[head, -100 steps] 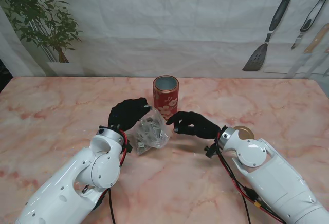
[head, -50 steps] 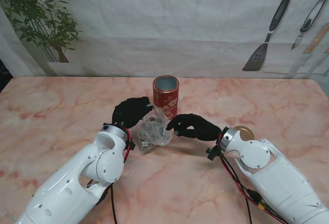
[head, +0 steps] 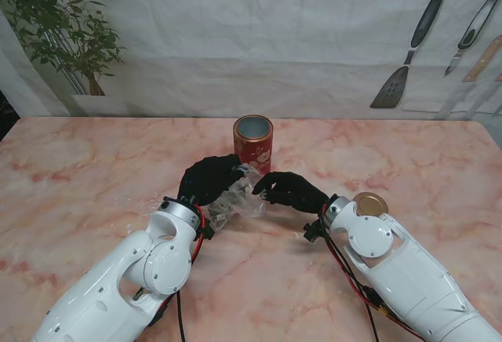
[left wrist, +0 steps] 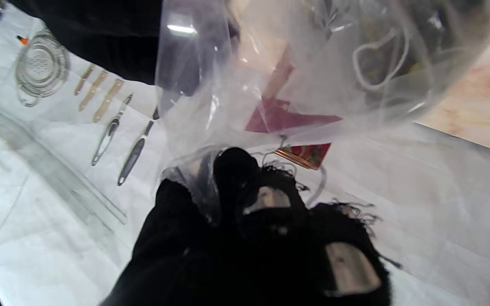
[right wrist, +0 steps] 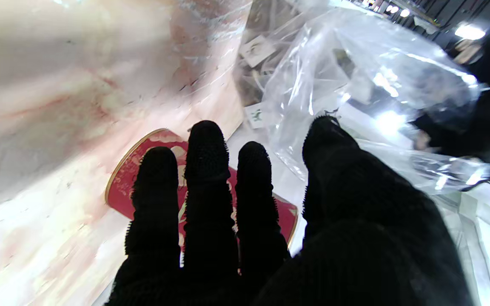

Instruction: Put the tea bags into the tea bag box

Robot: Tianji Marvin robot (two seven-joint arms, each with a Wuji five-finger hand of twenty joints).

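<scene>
The red tea tin [head: 252, 142] stands open and upright at the table's middle, farther from me than both hands. A clear plastic bag of tea bags [head: 234, 201] hangs just in front of it. My left hand [head: 210, 179] in its black glove is shut on the bag's film; the left wrist view shows its fingers [left wrist: 249, 238] pinching the plastic [left wrist: 313, 63], with the tin [left wrist: 304, 155] red behind it. My right hand [head: 286, 189] reaches the bag's right side. Its fingers [right wrist: 206, 191] are stretched out, with the thumb against the bag [right wrist: 355, 85] and the tin [right wrist: 121, 182] beyond.
A gold round lid [head: 370, 204] lies on the marble table [head: 94, 177] beside my right forearm. A potted plant [head: 67, 40] stands at the back left. A spatula [head: 404, 60] and other utensils hang on the back wall at the right.
My left hand has moved to the right, and my right hand slightly to the left. The bag has gone with the left hand and bunched up. The right hand has come in to touch the bag.
</scene>
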